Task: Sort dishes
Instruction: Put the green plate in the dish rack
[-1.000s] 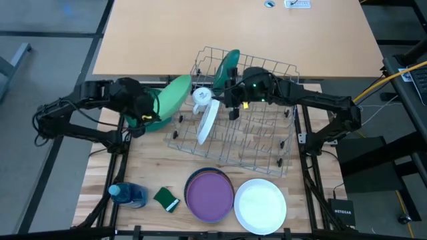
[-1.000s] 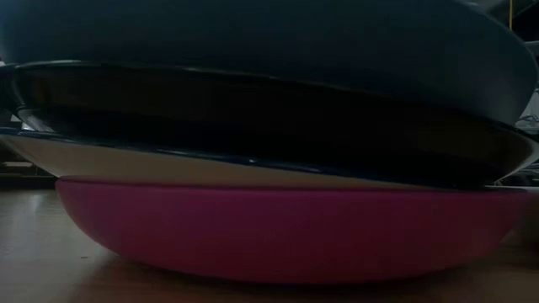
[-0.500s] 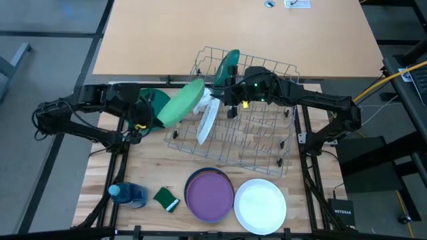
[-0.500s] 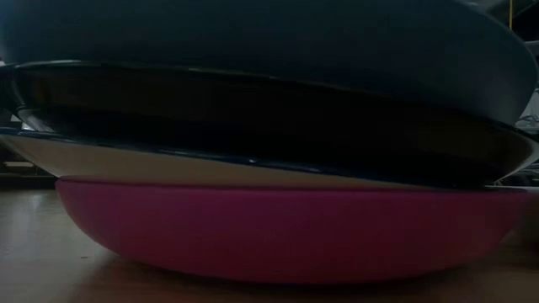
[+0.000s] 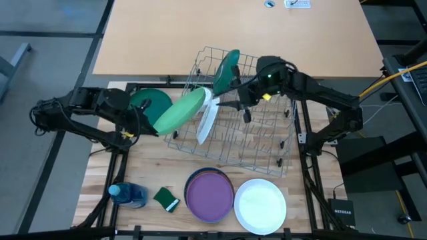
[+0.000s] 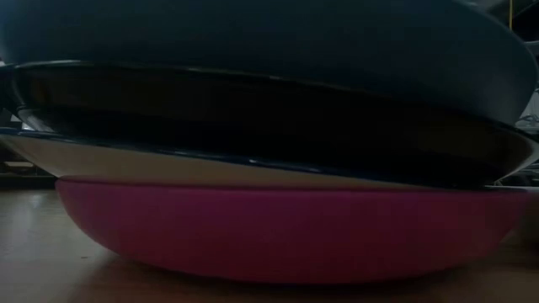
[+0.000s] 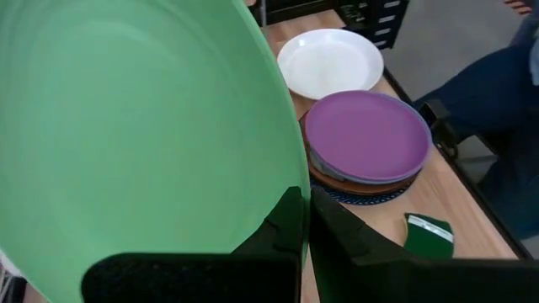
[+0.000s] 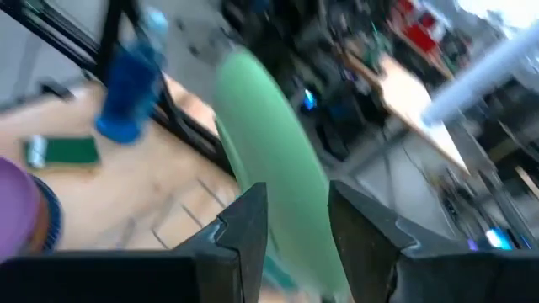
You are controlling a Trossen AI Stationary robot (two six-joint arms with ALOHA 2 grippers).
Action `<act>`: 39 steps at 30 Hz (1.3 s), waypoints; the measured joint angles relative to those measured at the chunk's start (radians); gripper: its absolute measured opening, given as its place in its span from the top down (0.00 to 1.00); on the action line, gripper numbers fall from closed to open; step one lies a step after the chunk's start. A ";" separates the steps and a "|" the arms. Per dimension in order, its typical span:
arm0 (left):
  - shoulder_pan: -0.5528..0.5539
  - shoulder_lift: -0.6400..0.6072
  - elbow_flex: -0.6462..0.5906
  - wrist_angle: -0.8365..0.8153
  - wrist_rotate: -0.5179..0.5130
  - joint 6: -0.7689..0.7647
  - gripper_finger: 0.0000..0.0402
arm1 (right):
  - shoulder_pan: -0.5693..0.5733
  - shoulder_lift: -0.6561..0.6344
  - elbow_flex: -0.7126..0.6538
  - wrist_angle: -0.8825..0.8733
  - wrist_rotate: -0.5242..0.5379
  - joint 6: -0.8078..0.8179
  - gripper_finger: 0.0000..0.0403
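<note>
A round light green plate (image 5: 179, 112) is held on edge by the left gripper (image 5: 138, 123), its fingers pinched tight on the rim, and the plate is tilted up toward the near left corner of the wire dish rack (image 5: 267, 143), presumably so that it can be slotted upright between the tines. In the left wrist view the same plate fills most of the frame, with the rim clamped between the dark fingers (image 7: 286, 231). Over the rack's far left side, the right gripper (image 5: 235, 101) is seen with its jaws part-way apart, beside a dark green plate (image 5: 225, 69) that stands upright in the rack. A white plate (image 5: 208, 121) leans in the rack just beside the light green one and is likely to be in the way of the incoming rim. Another dark green plate (image 5: 151, 101) lies flat by the left arm. At the near edge are found a purple-topped stack of plates (image 5: 209, 195), a white plate lying flat (image 5: 260, 205), a small green sponge (image 5: 167, 199) and a blue bottle (image 5: 128, 194). The low view is blocked entirely by that stack.
</note>
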 joint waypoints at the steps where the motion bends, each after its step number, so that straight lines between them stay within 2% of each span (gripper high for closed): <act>1: -0.008 0.000 0.000 0.001 0.000 0.001 1.00 | 0.000 0.001 0.023 -0.011 -0.022 0.000 0.67; 8: -0.062 0.001 0.000 0.029 0.043 0.002 1.00 | 0.000 0.010 0.127 -0.060 -0.113 0.011 0.67; 14: -0.116 0.002 0.000 0.089 0.057 0.050 1.00 | 0.000 0.027 0.129 -0.121 -0.234 0.039 0.67; 19: -0.158 0.002 0.000 0.099 0.061 0.056 1.00 | 0.000 0.042 0.128 -0.111 -0.250 0.041 0.67; 26: -0.219 0.002 0.000 0.179 0.140 0.117 1.00 | 0.000 0.064 0.128 -0.115 -0.259 0.057 0.67; 32: -0.260 0.002 0.000 0.194 0.138 0.138 1.00 | 0.000 0.089 0.128 -0.115 -0.387 0.090 0.67; 39: -0.278 0.003 0.000 0.196 0.138 0.142 1.00 | 0.000 0.097 0.128 -0.116 -0.464 0.098 0.67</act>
